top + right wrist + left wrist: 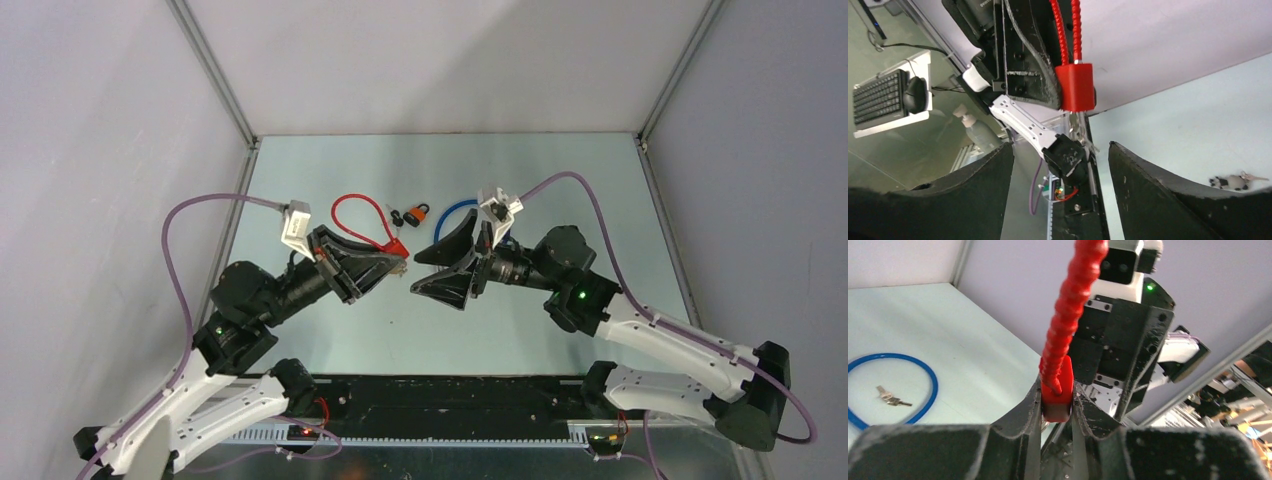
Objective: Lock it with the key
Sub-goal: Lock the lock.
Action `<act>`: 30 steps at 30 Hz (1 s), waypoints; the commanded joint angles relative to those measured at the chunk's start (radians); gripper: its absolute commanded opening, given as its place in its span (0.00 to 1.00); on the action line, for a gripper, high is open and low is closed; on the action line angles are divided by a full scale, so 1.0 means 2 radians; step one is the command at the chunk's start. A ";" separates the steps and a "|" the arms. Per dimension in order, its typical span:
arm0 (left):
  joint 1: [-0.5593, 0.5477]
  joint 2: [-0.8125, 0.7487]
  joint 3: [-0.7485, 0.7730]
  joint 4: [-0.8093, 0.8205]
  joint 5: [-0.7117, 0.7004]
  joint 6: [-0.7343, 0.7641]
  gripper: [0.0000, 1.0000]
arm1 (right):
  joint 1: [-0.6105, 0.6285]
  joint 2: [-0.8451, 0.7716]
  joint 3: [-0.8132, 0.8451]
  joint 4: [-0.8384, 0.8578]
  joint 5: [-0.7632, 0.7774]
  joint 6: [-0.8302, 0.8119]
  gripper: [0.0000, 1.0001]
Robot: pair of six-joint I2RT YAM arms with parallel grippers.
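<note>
I see my left pincer (398, 262) clamped on the red padlock (1075, 87) — my right pincer (1060, 146) stands wide, just beside it.

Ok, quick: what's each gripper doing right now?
Left gripper: closed on the red padlock.
Right gripper: open, holding nothing.

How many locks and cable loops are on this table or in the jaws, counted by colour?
Red plastic cable lock: 1
Blue cable loop: 1
Small orange padlock: 1
Total: 3
</note>
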 commanded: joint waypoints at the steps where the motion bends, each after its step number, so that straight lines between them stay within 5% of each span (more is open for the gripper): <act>1: -0.001 0.007 0.024 0.050 0.067 -0.009 0.00 | -0.002 0.013 0.000 0.082 -0.022 0.051 0.70; 11: -0.001 0.013 0.025 0.060 0.082 -0.011 0.00 | 0.000 0.040 0.000 0.130 -0.039 0.059 0.44; 20: 0.000 0.011 0.028 0.060 0.067 -0.007 0.00 | 0.001 0.051 0.000 0.136 -0.041 0.071 0.38; 30: 0.000 0.009 0.028 0.061 0.063 -0.007 0.00 | 0.000 0.054 0.000 0.140 -0.032 0.077 0.19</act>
